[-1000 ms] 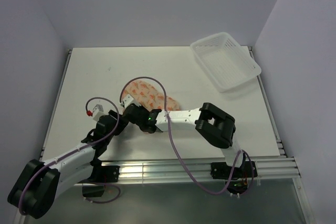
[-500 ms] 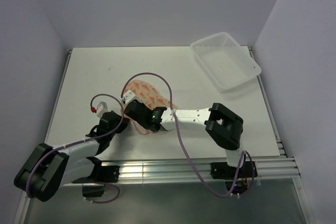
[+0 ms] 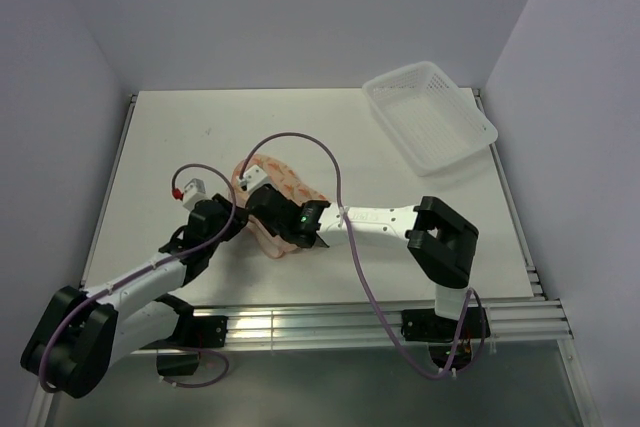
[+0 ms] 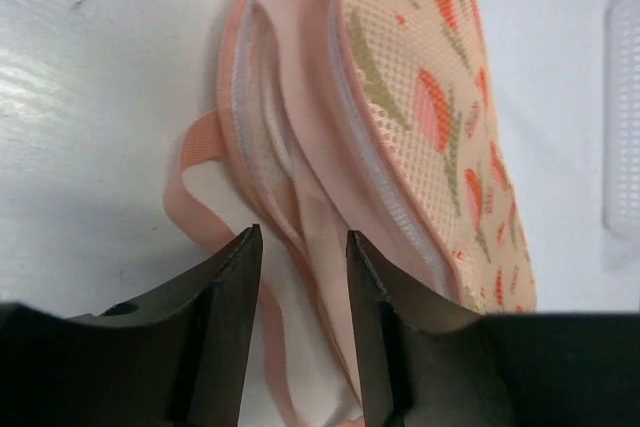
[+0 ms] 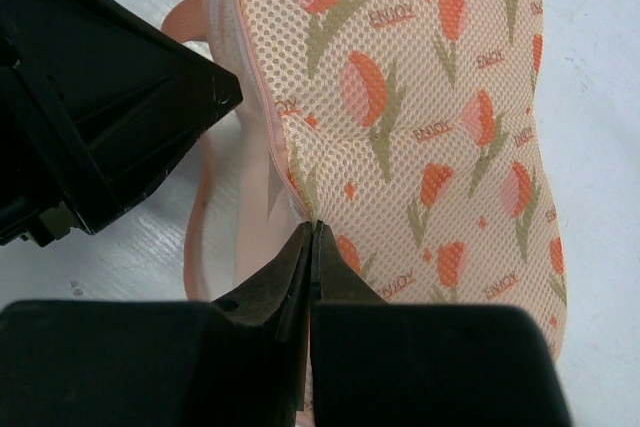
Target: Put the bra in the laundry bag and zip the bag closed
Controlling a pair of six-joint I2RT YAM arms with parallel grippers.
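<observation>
Resting near the white worktop's (image 3: 160, 147) middle, the laundry bag (image 5: 430, 127) is pinched by the right gripper (image 5: 311, 237); the left gripper (image 4: 300, 247) gapes. A basket (image 3: 430, 127) fills the far-right corner, between lilac walls (image 3: 300, 7).

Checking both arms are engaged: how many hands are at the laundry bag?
2. The left hand, open, straddles the pink open edge of the laundry bag; the right hand is shut on the bag's printed edge close beside it. Neither is hidden.

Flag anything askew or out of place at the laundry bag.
The laundry bag has its zipper edge gaping open along the left side in the left wrist view, with the pale fabric of the bra showing inside. A pink loop trails out onto the table beside it. Nothing looks spilled or torn.
</observation>
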